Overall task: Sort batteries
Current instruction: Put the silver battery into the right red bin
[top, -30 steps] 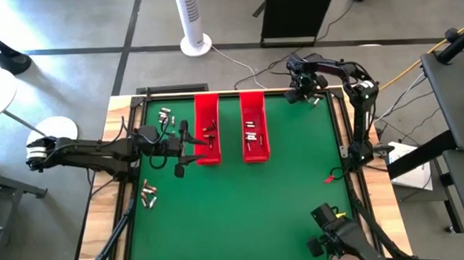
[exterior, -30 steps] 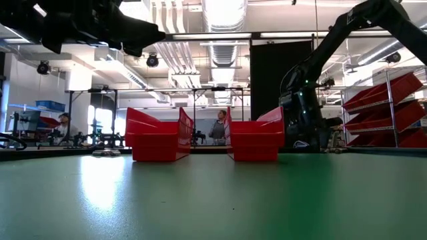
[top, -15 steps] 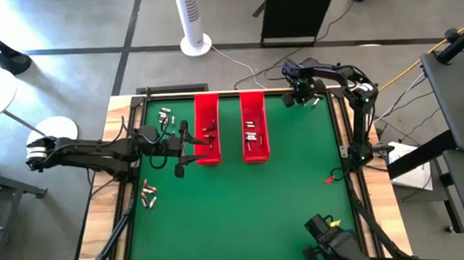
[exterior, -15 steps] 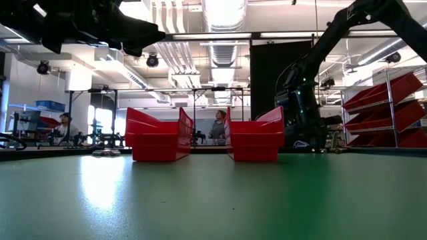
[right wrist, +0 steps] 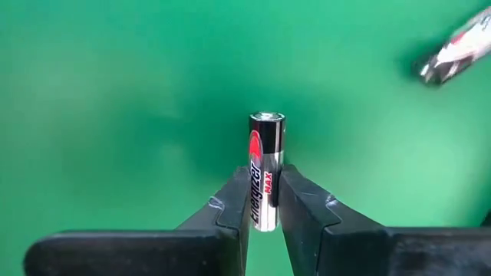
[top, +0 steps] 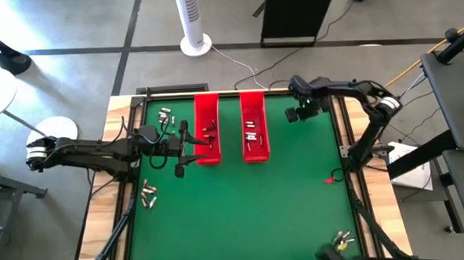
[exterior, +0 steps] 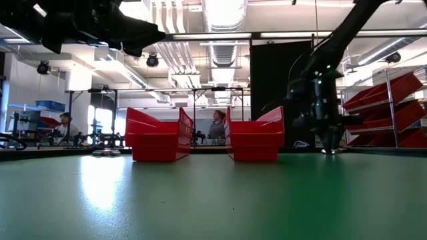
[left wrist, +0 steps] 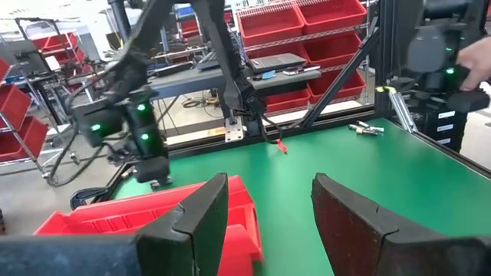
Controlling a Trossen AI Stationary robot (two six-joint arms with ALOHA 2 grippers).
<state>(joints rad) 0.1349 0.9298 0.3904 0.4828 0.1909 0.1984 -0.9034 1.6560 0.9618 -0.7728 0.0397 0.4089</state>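
**One battery pinched, two trays waiting**

In the right wrist view we see a battery (right wrist: 266,170) clamped between the right gripper (right wrist: 265,201) fingers, its long axis running out past the fingertips, so that most of the cell juts forward over the green table (top: 243,208); held by its lower half like this, we judge it ready to be carried and dropped end-first into a tray. A second battery (right wrist: 456,54) lies loose on the mat nearby. From above, the right gripper (top: 294,111) sits near the table's far right corner, just beside the right red tray (top: 254,125); the left red tray (top: 207,129) stands alongside. The left gripper (top: 179,148) waits by the left tray, its fingers (left wrist: 201,215) apart and empty (a resting pose, we think). More batteries lie in small clusters (top: 148,195) near the left edge, well apart from the right gripper.
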